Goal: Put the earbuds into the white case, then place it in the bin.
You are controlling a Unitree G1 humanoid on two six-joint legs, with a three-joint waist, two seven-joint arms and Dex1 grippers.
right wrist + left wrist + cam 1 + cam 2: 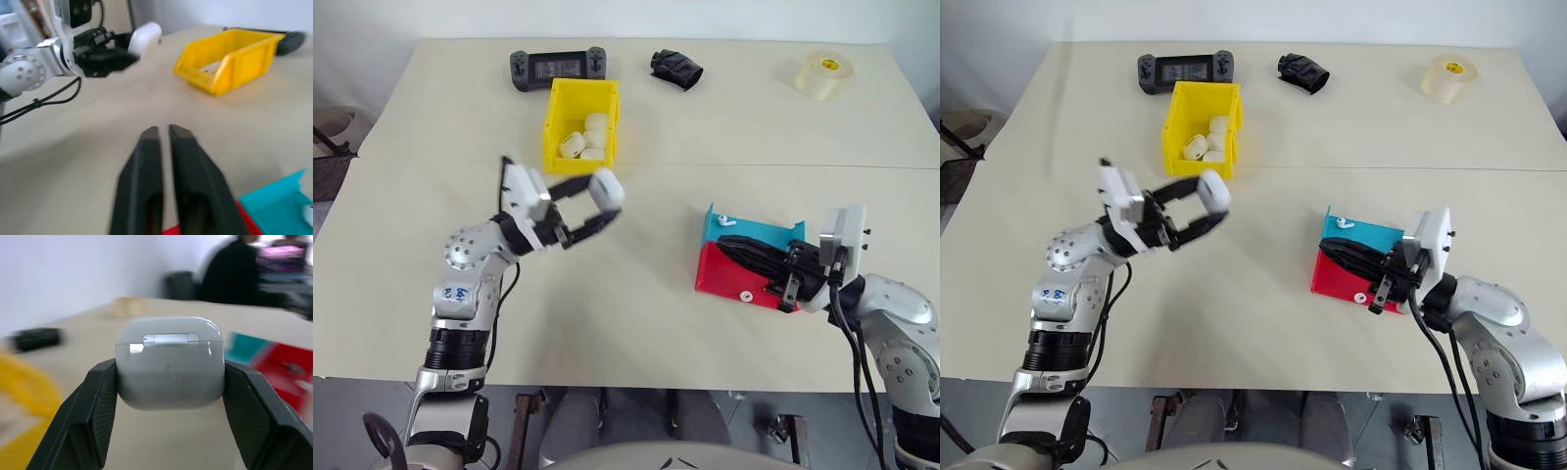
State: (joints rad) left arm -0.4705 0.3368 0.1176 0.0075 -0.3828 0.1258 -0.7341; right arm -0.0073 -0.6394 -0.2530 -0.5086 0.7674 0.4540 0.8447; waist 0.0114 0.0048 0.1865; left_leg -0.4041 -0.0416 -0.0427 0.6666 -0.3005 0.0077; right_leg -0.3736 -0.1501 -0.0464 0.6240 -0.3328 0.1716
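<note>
The white case (607, 187) was small, shiny and rounded, and its lid was closed. It was up in the air above the surface, pinched between the two black fingers of the left hand (596, 208), one finger on each side. It hung just in front of the bin (558, 110), near its open end.

The bin was bright yellow with tall walls and an open top. It sat on the surface and had a few small white things inside.

One tiny white earbud (724, 220) lay in a blue tray. A small round white disc was on a red tray beside it.
</note>
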